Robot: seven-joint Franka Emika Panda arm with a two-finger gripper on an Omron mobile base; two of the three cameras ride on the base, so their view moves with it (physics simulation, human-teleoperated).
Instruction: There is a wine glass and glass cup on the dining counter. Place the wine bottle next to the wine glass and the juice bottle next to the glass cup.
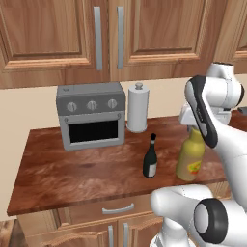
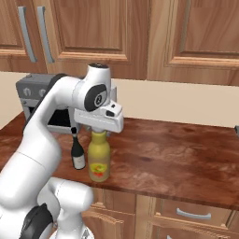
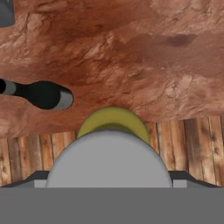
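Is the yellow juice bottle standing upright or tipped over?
Upright. The juice bottle is held above the counter, cap straight up in the gripper.

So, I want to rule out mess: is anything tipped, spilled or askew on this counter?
Nothing stands out. The wine bottle stands upright near the counter's front edge; the juice bottle is held upright in the gripper. The toaster oven and paper-towel roll sit squarely behind. No spills.

Grey metal toaster oven (image 1: 91,115) with three knobs beside an upright white paper-towel roll (image 1: 137,107), beneath brown wooden wall cabinets (image 1: 108,34).
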